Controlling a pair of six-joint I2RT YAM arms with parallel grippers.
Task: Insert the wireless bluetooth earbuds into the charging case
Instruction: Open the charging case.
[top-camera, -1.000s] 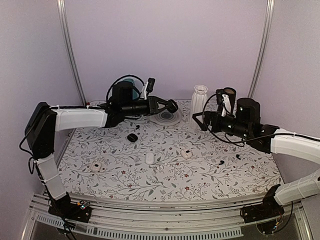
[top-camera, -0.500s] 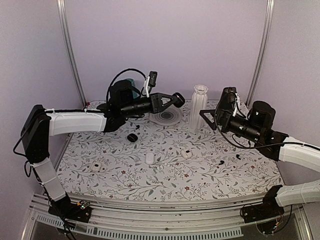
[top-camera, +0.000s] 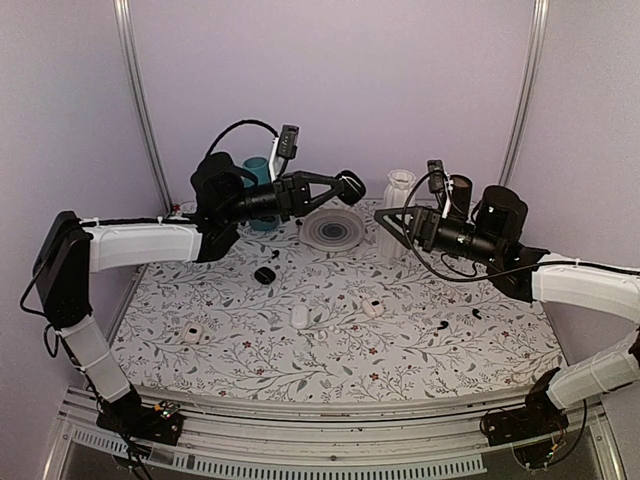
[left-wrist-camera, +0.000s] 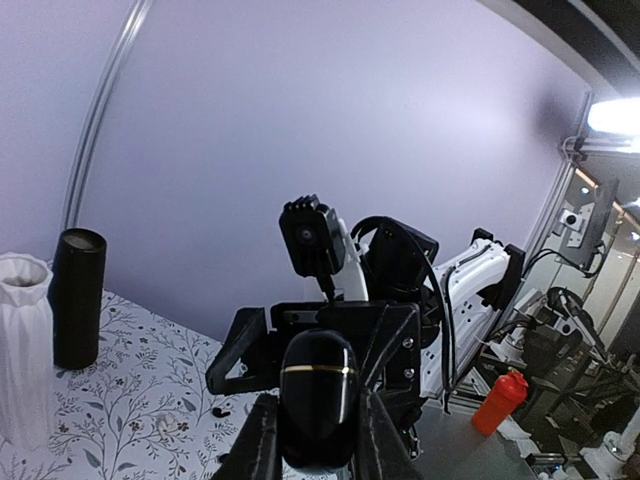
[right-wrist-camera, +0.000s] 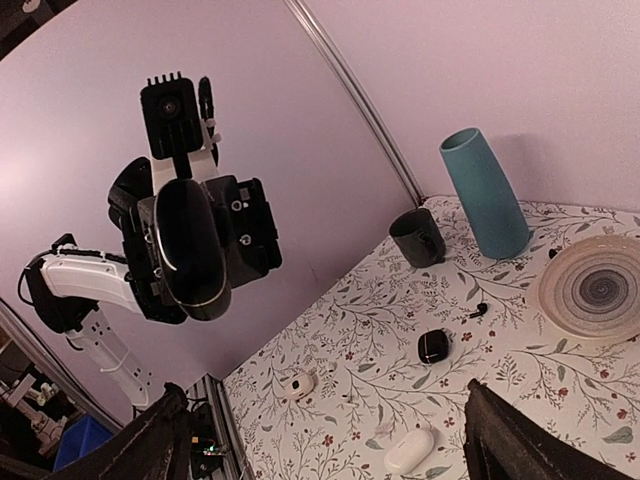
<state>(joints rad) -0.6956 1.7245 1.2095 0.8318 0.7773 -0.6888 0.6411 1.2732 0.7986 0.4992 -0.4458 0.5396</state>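
My left gripper (top-camera: 347, 187) is raised above the back of the table and shut on a glossy black charging case with a gold seam (left-wrist-camera: 318, 370), also in the right wrist view (right-wrist-camera: 192, 250). My right gripper (top-camera: 390, 222) is open and empty, in the air a short way right of that case and facing it. Two black earbuds (top-camera: 441, 325) (top-camera: 476, 314) lie on the table at the right. A third black earbud (right-wrist-camera: 478, 310) lies near the teal vase. A second black case (top-camera: 264, 275), a closed white case (top-camera: 299, 316) and two open white cases (top-camera: 192, 333) (top-camera: 373, 308) lie on the table.
A round plate (top-camera: 332, 228) lies under the raised grippers. A white ribbed vase (top-camera: 400, 190), a teal vase (right-wrist-camera: 484, 193), a black mug (right-wrist-camera: 417, 237) and a black cylinder (left-wrist-camera: 78, 298) stand along the back. The floral tablecloth (top-camera: 250, 360) covers the table.
My left gripper has risen with the black case. My right gripper has risen and moved left toward it, so the two now face each other closely.
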